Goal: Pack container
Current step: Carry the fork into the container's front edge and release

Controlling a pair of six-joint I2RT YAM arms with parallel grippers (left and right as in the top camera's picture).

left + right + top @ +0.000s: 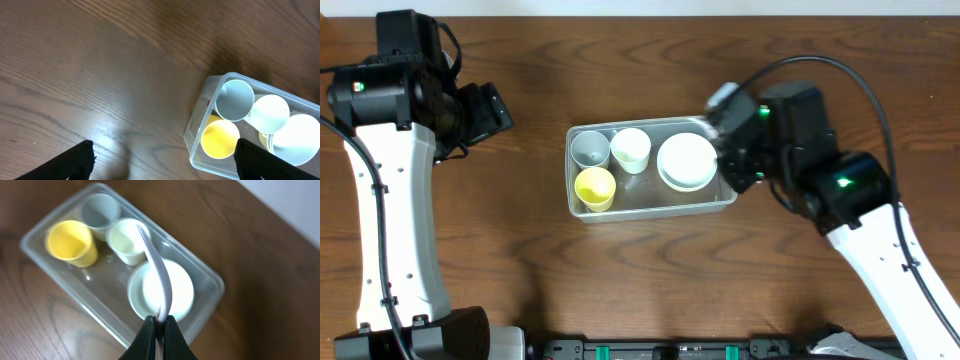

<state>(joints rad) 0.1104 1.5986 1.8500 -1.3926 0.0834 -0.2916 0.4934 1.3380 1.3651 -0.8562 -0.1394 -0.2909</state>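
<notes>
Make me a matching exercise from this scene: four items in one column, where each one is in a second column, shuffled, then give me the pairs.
Column one
1. grey cup
2. yellow cup
3. white bowl
4. white utensil

Column two (corners as seen in the overhead view)
A. pinched in the right gripper, over the bowl
B. lower left corner of the container
C. right end of the container
D. upper left corner of the container

Pairs: 1-D, 2-B, 3-C, 4-A
</notes>
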